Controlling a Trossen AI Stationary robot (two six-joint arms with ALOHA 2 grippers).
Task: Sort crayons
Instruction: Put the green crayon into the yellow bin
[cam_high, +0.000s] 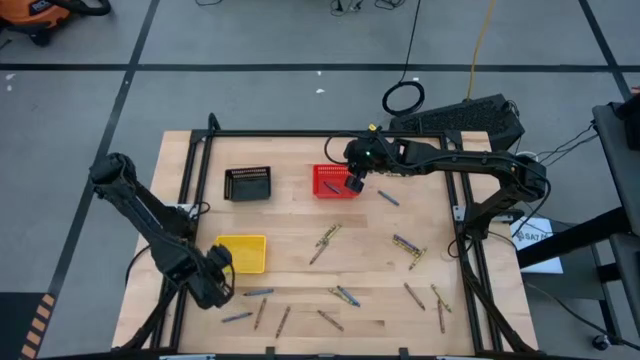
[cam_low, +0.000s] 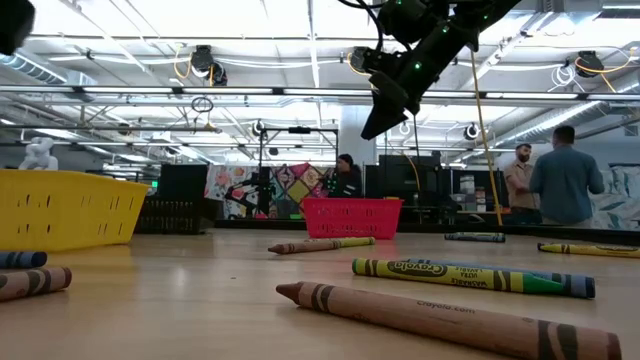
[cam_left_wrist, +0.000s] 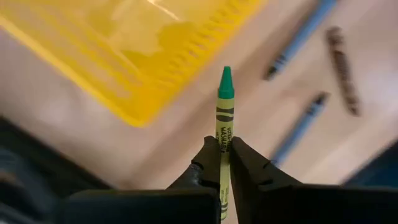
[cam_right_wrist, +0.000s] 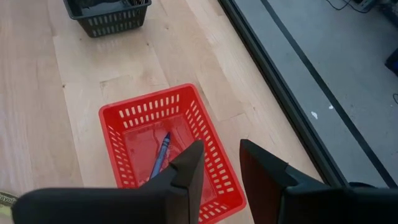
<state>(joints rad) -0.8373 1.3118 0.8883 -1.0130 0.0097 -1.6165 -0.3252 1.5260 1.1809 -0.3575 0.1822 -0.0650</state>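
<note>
My left gripper (cam_high: 222, 268) is near the table's front left, beside the yellow basket (cam_high: 243, 253), shut on a yellow-green crayon (cam_left_wrist: 224, 112) above the table; the basket also shows in the left wrist view (cam_left_wrist: 143, 50). My right gripper (cam_right_wrist: 219, 163) is open and empty above the red basket (cam_right_wrist: 168, 146), which holds a blue crayon (cam_right_wrist: 160, 155). In the high view it hangs over the red basket (cam_high: 333, 180). Loose crayons (cam_high: 330, 240) lie scattered over the table's near half. My left gripper pinches the yellow-green crayon between its two fingers, on the wrapped shaft (cam_left_wrist: 224, 146) below its middle. The crayon runs along the fingers, its green tip (cam_left_wrist: 226, 74) sticking out past the fingertips. It is lifted clear of the table.
A black basket (cam_high: 248, 183) stands left of the red one at the back. Blue and brown crayons (cam_high: 258, 293) lie just right of my left gripper. More crayons (cam_high: 405, 243) lie at the right. People stand in the room beyond the table (cam_low: 560, 180).
</note>
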